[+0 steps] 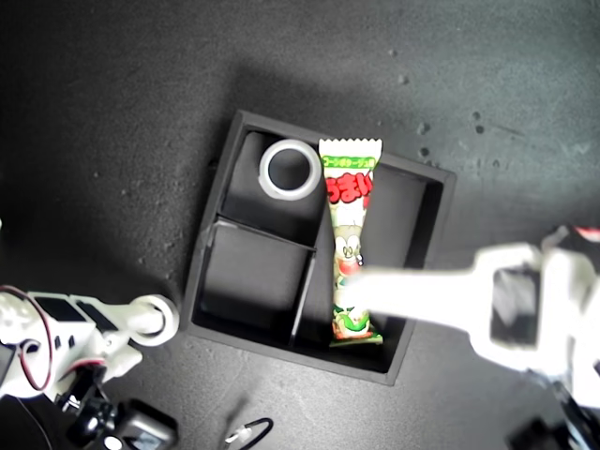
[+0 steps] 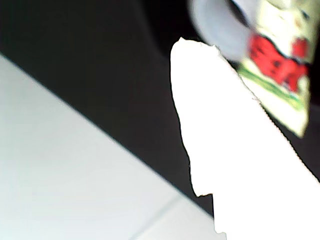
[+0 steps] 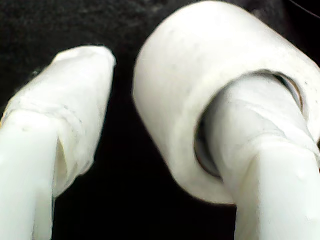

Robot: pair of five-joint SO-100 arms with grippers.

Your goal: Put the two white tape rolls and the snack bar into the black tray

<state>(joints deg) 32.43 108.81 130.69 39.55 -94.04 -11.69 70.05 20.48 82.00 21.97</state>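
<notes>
Pincer two, my second gripper (image 3: 125,130), is open, one finger threaded through a white tape roll (image 1: 157,317) left of the black tray (image 1: 424,246) in the exterior view. My first gripper (image 1: 370,286) overlaps the snack bar (image 1: 349,225) in the tray's long compartment; its state is unclear. Another tape roll (image 1: 290,170) sits in a small compartment.

Matte black tray (image 1: 424,246), white tape roll (image 1: 290,169), second white tape roll (image 1: 156,317), snack bar (image 1: 350,239) white and green with red lettering, dark speckled table (image 1: 112,112)

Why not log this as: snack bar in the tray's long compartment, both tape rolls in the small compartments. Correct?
Not quite. The exterior view shows only one tape roll in the black tray; the other tape roll is outside it, on my second claw. The snack bar is in the long compartment.
</notes>
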